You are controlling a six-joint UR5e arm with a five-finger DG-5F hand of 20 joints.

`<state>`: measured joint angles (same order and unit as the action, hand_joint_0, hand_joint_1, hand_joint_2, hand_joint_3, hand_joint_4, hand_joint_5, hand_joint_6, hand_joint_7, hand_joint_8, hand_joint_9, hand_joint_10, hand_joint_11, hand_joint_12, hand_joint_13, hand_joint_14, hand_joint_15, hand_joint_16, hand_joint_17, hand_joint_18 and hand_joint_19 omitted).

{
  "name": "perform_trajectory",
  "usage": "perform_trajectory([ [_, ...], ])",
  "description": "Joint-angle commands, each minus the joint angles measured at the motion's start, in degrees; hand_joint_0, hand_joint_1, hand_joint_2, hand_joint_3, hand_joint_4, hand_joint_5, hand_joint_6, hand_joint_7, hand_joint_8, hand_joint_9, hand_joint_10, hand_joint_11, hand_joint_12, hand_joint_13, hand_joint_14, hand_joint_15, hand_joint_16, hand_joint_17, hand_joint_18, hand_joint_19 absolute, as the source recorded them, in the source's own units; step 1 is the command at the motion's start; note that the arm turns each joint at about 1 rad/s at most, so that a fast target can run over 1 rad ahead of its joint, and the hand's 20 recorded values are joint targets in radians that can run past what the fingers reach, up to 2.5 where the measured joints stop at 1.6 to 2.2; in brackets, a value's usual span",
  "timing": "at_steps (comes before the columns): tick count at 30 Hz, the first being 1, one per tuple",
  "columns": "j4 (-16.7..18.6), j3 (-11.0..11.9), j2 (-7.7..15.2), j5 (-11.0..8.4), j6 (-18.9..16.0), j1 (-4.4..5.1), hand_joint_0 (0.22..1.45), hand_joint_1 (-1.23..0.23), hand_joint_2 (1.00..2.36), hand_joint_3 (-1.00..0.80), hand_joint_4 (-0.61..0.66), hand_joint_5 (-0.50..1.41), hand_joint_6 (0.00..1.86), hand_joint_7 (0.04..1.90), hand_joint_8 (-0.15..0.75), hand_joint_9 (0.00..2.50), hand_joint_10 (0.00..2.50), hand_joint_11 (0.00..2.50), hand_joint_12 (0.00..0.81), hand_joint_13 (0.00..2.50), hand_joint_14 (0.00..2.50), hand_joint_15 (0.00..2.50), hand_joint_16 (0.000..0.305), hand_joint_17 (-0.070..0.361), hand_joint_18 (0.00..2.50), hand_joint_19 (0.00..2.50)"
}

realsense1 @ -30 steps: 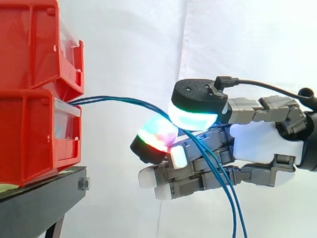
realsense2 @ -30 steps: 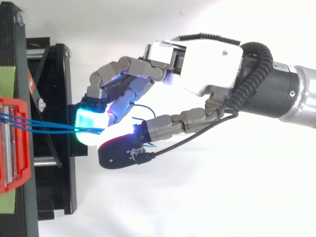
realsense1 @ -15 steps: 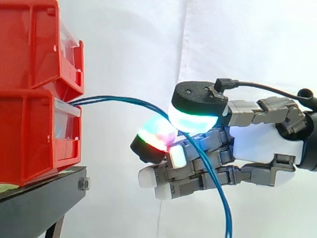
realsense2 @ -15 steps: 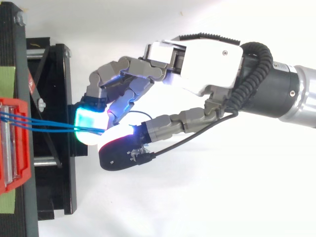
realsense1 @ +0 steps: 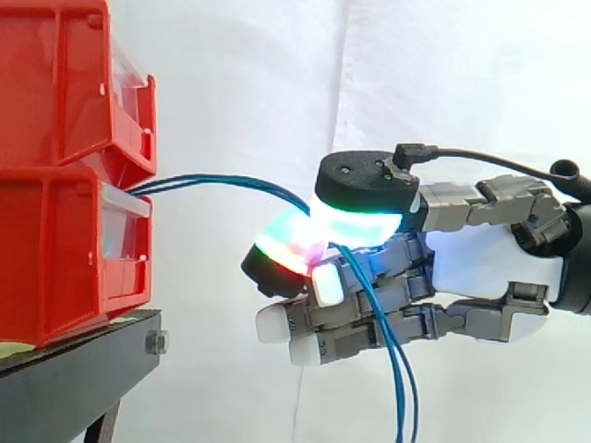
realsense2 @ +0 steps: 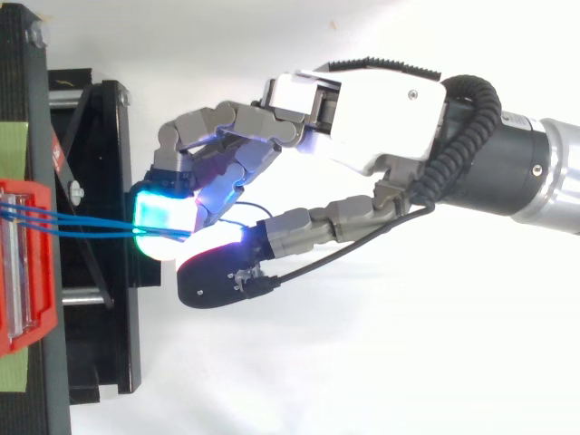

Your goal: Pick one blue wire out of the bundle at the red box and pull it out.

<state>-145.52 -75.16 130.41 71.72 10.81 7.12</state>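
Thin blue wires (realsense1: 222,183) run out of the lower red box (realsense1: 65,249) and arc to the right, then hang down past the fingers (realsense1: 399,388). From above the blue wires (realsense2: 86,225) leave the red box (realsense2: 25,263) and reach the glowing pads. My hand (realsense1: 489,263) sits right of the boxes, thumb pad (realsense1: 355,221) above and a finger pad (realsense1: 286,254) below, pinched together on the wires where they bend down. How many wires lie inside the pinch I cannot tell. In the top view the hand (realsense2: 381,109) reaches left with curled fingers.
A second red box (realsense1: 65,83) is stacked on the lower one, both on a black stand (realsense1: 74,378). A white curtain hangs behind. From above the black stand (realsense2: 100,181) lies under the fingertips.
The hand has shifted slightly left toward the boxes and the thumb has pressed down closer on the finger pad. The hanging wire ends have swung left.
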Motion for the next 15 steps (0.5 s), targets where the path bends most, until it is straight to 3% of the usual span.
perform_trajectory([
  [1, 0.1, 0.0, 0.0, 0.0, 0.0, 0.0, 0.87, -0.78, 1.01, 0.03, 0.19, -0.09, 0.72, 1.12, 0.259, 1.0, 0.02, 0.55, 0.324, 0.64, 0.01, 0.32, 0.047, 0.106, 0.36, 0.47],
  [10, 0.1, 0.0, 0.0, 0.0, 0.0, 0.0, 0.73, -0.89, 1.02, -0.14, 0.26, -0.14, 0.74, 0.97, 0.256, 0.89, 0.02, 0.56, 0.332, 0.63, 0.01, 0.3, 0.05, 0.113, 0.44, 0.33],
  [15, 0.1, 0.4, 0.0, 0.0, 0.1, -0.09, 0.62, -0.9, 1.01, -0.35, 0.24, -0.16, 0.77, 0.94, 0.259, 0.88, 0.02, 0.57, 0.334, 0.61, 0.01, 0.3, 0.052, 0.117, 0.42, 0.33],
])
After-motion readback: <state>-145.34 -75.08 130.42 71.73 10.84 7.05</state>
